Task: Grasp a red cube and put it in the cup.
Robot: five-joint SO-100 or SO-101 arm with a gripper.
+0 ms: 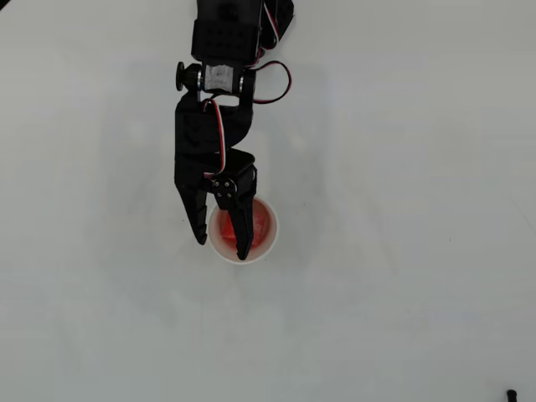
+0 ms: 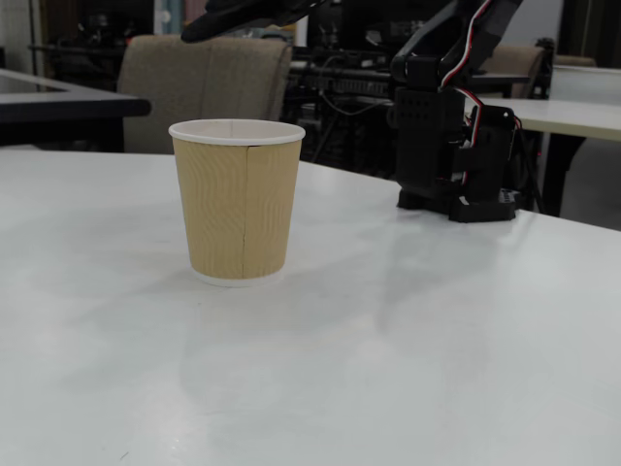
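Note:
The cup [image 1: 268, 249] stands on the white table, a white circle in the overhead view and a brown ribbed paper cup [image 2: 238, 204] with a white rim in the fixed view. The red cube [image 1: 261, 223] lies inside it, partly covered by one black finger; in the fixed view the cup wall hides it. My gripper [image 1: 222, 249] is open and holds nothing. One finger crosses over the cup's mouth and the other sits just left of the rim. In the fixed view the gripper [image 2: 209, 21] hangs well above the cup, near the top edge.
The arm's black base [image 2: 451, 146] stands behind and to the right of the cup. A chair [image 2: 204, 92] and desks lie beyond the table's far edge. A small black object [image 1: 511, 394] sits at the bottom right corner of the overhead view.

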